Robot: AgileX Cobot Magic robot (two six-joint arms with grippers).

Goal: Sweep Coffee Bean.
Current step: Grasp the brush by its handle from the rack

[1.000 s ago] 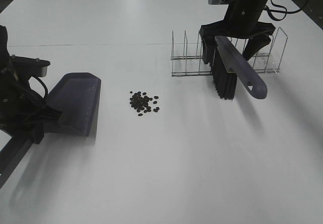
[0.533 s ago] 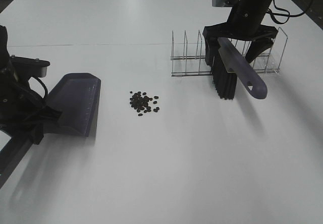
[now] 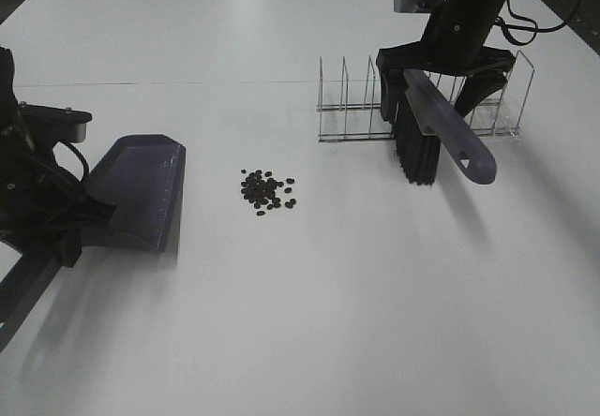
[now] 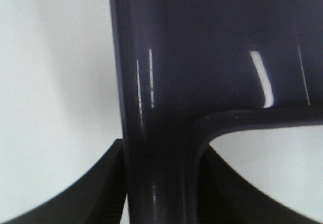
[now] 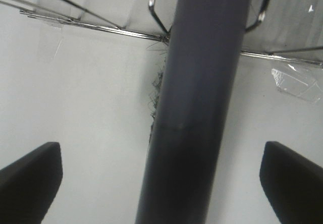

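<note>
The coffee bean (image 3: 266, 191) cluster lies on the white table, left of centre. A purple dustpan (image 3: 141, 191) rests to its left with its mouth facing the beans. My left gripper (image 3: 80, 219) is shut on the dustpan's handle (image 4: 156, 133), and its fingers (image 4: 101, 193) press on both sides. At the back right, a brush (image 3: 419, 149) with a grey-purple handle (image 5: 202, 108) leans at the wire rack (image 3: 347, 107), bristles on the table. My right gripper (image 3: 436, 79) hangs open over the handle. Its fingertips (image 5: 30, 178) stand wide apart and touch nothing.
The wire rack has several upright dividers and is taped to the table (image 3: 328, 294) at its ends (image 5: 298, 82). A thin seam line crosses the table behind the dustpan. Cables trail from the right arm at the far right edge.
My right gripper has barely moved above the brush handle. The brush, the beans and the dustpan have barely moved.
</note>
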